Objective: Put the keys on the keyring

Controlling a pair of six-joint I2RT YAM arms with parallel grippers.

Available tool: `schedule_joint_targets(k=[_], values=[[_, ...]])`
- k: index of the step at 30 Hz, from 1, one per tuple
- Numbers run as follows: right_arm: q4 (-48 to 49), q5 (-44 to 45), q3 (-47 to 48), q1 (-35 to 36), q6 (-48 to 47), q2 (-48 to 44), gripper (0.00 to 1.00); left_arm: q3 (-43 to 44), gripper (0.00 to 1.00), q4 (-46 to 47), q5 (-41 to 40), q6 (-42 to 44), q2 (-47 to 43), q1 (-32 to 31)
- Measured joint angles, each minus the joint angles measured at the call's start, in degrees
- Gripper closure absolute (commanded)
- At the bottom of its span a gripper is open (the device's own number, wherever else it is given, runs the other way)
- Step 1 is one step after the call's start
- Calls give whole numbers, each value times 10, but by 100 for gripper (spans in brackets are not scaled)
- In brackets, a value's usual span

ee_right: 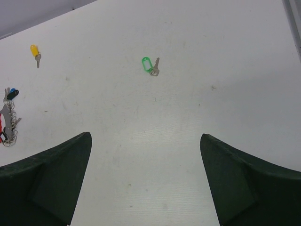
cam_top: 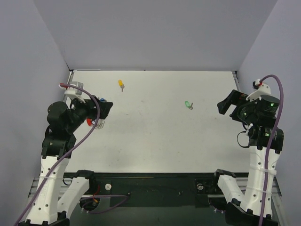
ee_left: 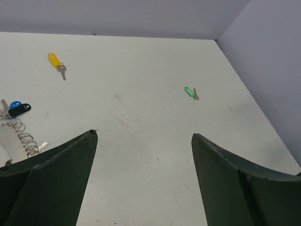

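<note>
Left gripper released, jaws spread wide with nothing between them, raised over the left side of the table. Right gripper likewise released and empty, jaws far apart, up over the right edge. Keyring flat on the table at far left, just beside the left gripper in the top view: a string of silvery wire loops with a red tag against them. Black key at the far end of the loops, touching a blue tag; whether either is threaded on the ring, cannot tell. Yellow key loose toward the back, left of centre, well apart from the keyring. Green key loose right of centre, well apart from both grippers and from the yellow key. Table white and matt, marked by faint grey scuffs and a few small specks. Room closed in on three sides by pale grey-lilac walls: back wall meeting the table in a straight seam, side walls slanting in from left and right. Dark rail along the near edge, arm bases at either end of it.
</note>
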Motion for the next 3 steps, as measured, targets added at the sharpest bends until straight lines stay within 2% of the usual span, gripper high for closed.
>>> schedule_joint_targets(k=[3], values=[[12, -2, -9, -5, 4, -4, 6, -3, 4, 1, -7, 7, 3, -12]])
